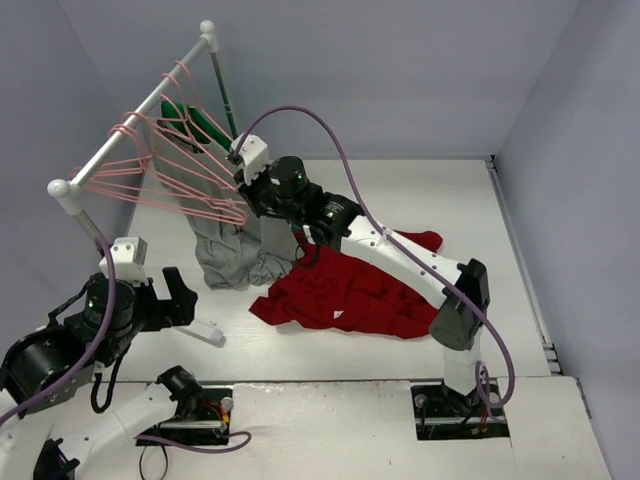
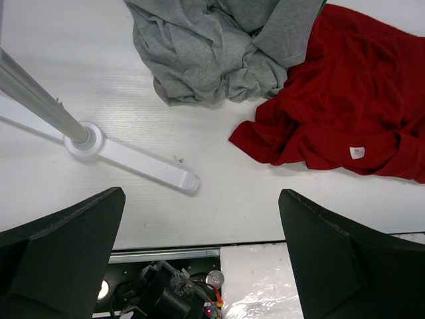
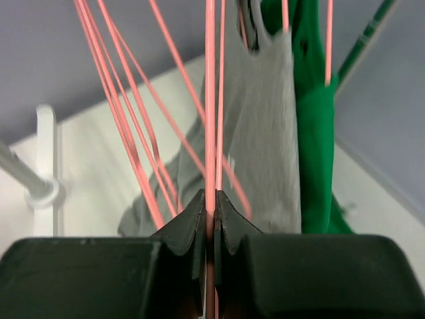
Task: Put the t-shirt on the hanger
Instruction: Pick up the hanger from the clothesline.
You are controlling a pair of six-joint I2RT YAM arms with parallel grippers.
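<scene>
Seen from above, the left arm's fingers (image 1: 178, 288) hung at about eight o'clock of the white worktop (image 1: 450, 200). They were spread wide apart and held nothing. Its wrist camera looked down between them at the white flat foot (image 2: 139, 163) and grey pole (image 2: 40, 100) of a clothes rack.

Toward the middle of the worktop lay the dark red short-sleeved cloth t-shirt (image 1: 350, 295), crumpled in a flat heap with a small white label (image 2: 357, 152) showing. At its eleven o'clock edge it touched the heaped lower end of a grey cloth t-shirt (image 1: 230, 250), which hung down from the rack.

Farther back, at about ten o'clock, the right arm's fingers (image 3: 192, 226) were clenched on the wire of a thin pink wire hanger (image 3: 210, 100). It hung among several matching pink hangers (image 1: 150, 160) on the white rail (image 1: 135, 108). The rail ran from nine o'clock up toward eleven o'clock.

At the rail's far end, beyond the grey t-shirt, hung a green garment (image 1: 207, 122).
</scene>
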